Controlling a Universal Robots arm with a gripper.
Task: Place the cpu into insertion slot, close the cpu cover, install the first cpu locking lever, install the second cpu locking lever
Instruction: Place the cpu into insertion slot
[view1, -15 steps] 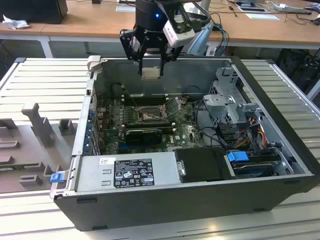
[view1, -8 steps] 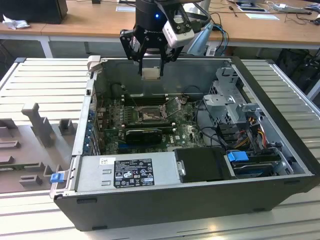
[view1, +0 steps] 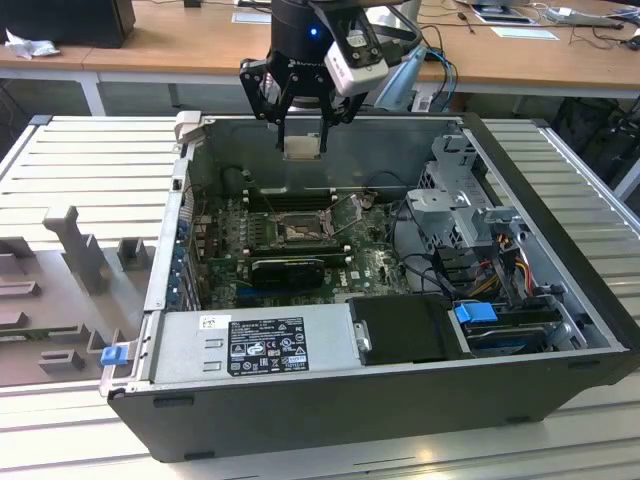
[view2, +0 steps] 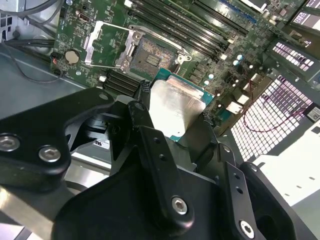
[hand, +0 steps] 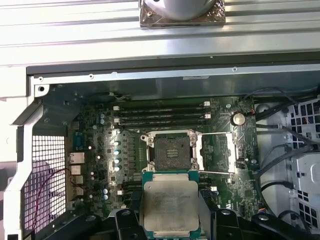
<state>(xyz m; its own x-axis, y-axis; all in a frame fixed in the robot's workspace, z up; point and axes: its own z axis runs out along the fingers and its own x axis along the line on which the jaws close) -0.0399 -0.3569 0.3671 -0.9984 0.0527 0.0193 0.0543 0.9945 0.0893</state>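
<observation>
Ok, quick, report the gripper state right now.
The gripper is shut on the cpu, which is held in the air and not yet in the insertion slot.

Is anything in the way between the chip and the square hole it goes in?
Nothing visible is. The hand holds the cpu in the air over the motherboard. The insertion slot lies bare, and the cpu cover is swung open beside it.

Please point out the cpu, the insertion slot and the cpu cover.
cpu (hand: 170, 205), first wrist view, centre of metal face.
insertion slot (hand: 172, 152), first wrist view, middle of contact field.
cpu cover (view2: 94, 46), second wrist view, frame's side bar.
</observation>
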